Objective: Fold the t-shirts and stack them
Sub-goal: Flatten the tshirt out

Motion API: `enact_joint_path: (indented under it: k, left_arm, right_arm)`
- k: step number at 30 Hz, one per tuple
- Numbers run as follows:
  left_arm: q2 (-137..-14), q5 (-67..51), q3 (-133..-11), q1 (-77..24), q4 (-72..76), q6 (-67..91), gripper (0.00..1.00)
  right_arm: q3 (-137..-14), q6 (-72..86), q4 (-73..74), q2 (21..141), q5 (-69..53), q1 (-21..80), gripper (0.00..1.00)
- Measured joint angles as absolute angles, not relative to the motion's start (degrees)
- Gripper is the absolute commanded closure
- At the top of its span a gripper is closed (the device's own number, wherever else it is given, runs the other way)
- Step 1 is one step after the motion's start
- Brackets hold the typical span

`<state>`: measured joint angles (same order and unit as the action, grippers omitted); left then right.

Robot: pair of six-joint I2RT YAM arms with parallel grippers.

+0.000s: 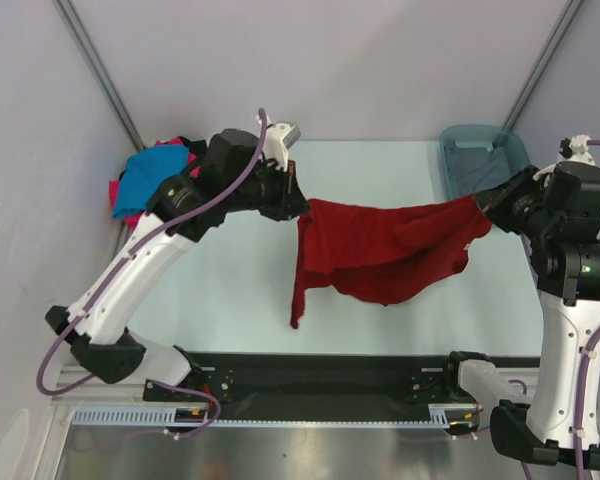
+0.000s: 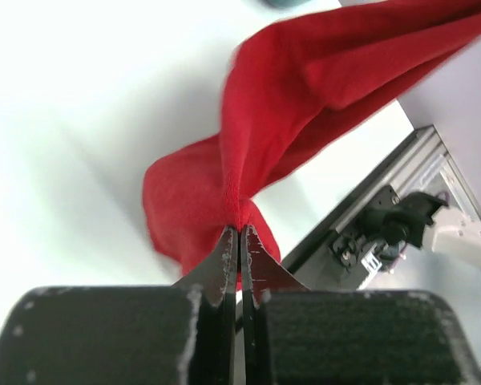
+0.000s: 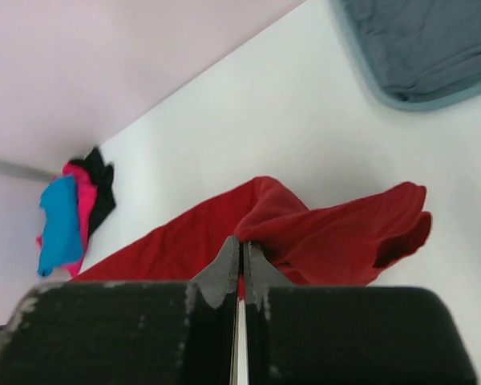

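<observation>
A dark red t-shirt point(image 1: 380, 250) hangs stretched above the table between my two grippers, its lower part sagging toward the table. My left gripper point(image 1: 298, 207) is shut on its left corner; the left wrist view has the red cloth point(image 2: 248, 136) pinched at the gripper point(image 2: 240, 230). My right gripper point(image 1: 483, 212) is shut on the right end, where the red cloth point(image 3: 321, 233) bunches at the gripper point(image 3: 242, 241). A pile of blue, pink and black t-shirts point(image 1: 150, 175) lies at the far left corner. A grey t-shirt point(image 1: 477, 165) lies in the teal tub.
The teal plastic tub point(image 1: 510, 145) stands at the far right corner of the pale table point(image 1: 230, 280). The black rail with both arm bases point(image 1: 330, 385) runs along the near edge. Grey walls close in the left and back.
</observation>
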<state>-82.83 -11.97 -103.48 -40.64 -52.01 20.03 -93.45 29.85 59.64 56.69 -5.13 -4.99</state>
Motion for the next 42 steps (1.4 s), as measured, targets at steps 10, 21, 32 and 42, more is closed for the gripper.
enact_joint_path:
  k: [10, 21, 32, 42]
  left_arm:
    - [-71.5, -2.4, -104.9, -49.4, -57.5, 22.6, 1.00]
    - [-62.1, 2.8, -108.3, -52.8, -65.0, 30.5, 1.00]
    - [-64.8, 1.1, -128.2, -52.9, -76.5, 36.1, 1.00]
    - [-61.8, -1.2, -130.6, -52.9, -77.9, 40.4, 1.00]
  right_arm:
    - [-92.7, 23.4, 61.4, 56.4, -20.7, -1.4, 1.00]
    - [-99.7, 17.7, 64.6, 54.9, -24.4, -0.8, 1.00]
    - [-107.7, 15.0, 68.0, 49.2, -8.8, -0.8, 1.00]
    - [-107.6, 14.2, 64.8, 52.6, -5.0, -0.8, 1.00]
